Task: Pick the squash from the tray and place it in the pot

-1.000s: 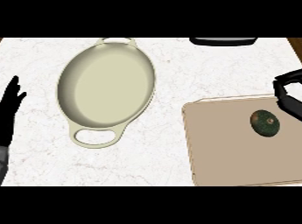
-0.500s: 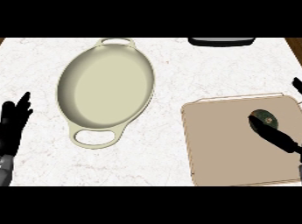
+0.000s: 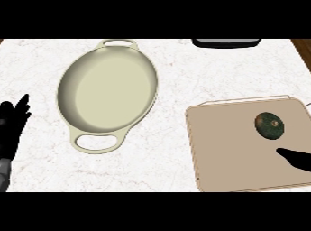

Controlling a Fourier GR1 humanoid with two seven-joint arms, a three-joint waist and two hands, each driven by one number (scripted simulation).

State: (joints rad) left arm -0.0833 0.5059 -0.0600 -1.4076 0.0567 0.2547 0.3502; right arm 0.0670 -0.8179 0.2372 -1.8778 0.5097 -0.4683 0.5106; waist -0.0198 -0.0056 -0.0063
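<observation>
- I see the counter (image 3: 204,72), white marble, filling most of the head view; wood shows at both upper corners.
- Pot (image 3: 107,92): cream oval, loop handles at its far and near ends, sits left of centre, tilted a bit on the diagonal. Nothing inside it.
- Tray (image 3: 231,153): tan, flat, at the right, well apart from the pot with bare marble between them.
- Left hand (image 3: 8,128): at the left edge, fingers straight and pointing up, holding nothing, resting near the pot's near-left side but not touching it.
- Squash (image 3: 270,125): dark green, rounded, lies on the tray's far-right part. Not lifted, nothing touching it.
- Right hand (image 3: 304,161): a dark bit shows at the right edge farther up, and a dark tapered part shows, coming in from the right edge over the tray's near-right area, tip pointing left, just near-side of the squash with a gap between. I can't tell whether it's spread or curled.
- Dark object (image 3: 226,42) cut by the top edge, beyond the tray; can't tell what it is.
</observation>
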